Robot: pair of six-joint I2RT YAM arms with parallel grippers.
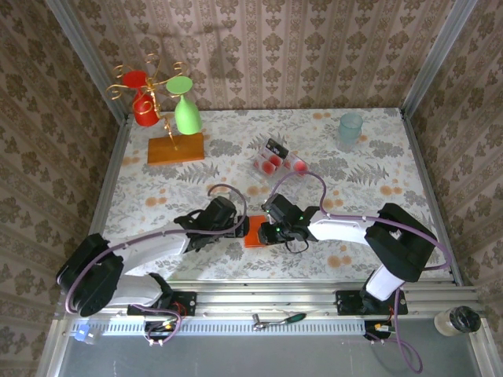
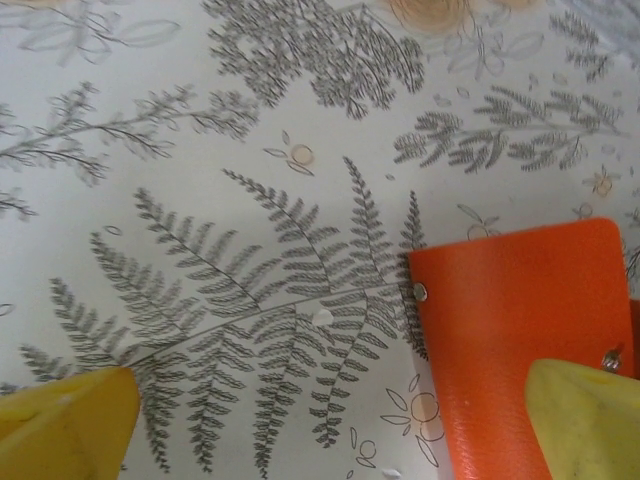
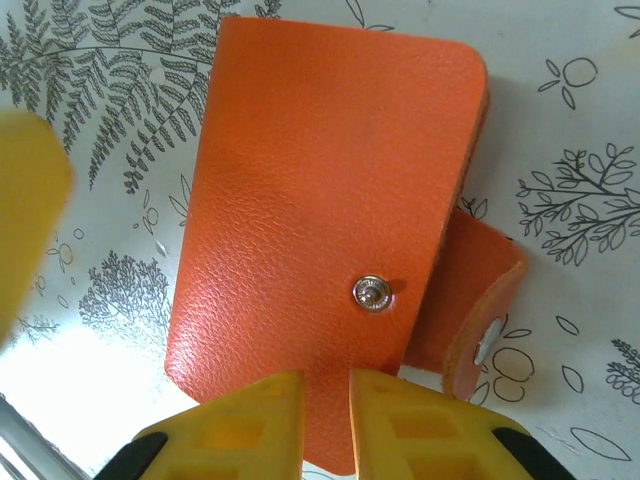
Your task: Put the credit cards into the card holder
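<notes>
The orange card holder (image 1: 255,232) lies closed on the fern-patterned table between both grippers, its snap flap (image 3: 480,300) loose at the right. My right gripper (image 3: 327,420) hangs over its near edge, jaws drawn almost together with only a thin slit; the flat cover shows behind them, not pinched. In the top view this gripper (image 1: 273,231) sits at the holder's right side. My left gripper (image 2: 325,430) stands open, one fingertip (image 2: 585,415) over the holder (image 2: 520,330), the other over bare cloth. The credit cards (image 1: 275,159) lie in a loose pile farther back.
A wooden block (image 1: 175,148) with a gold wire stand carrying red and green glasses stands at the back left. A pale blue cup (image 1: 350,126) is at the back right. A screwdriver (image 1: 279,320) lies on the front rail, and a bottle (image 1: 456,320) sits off the table's right corner.
</notes>
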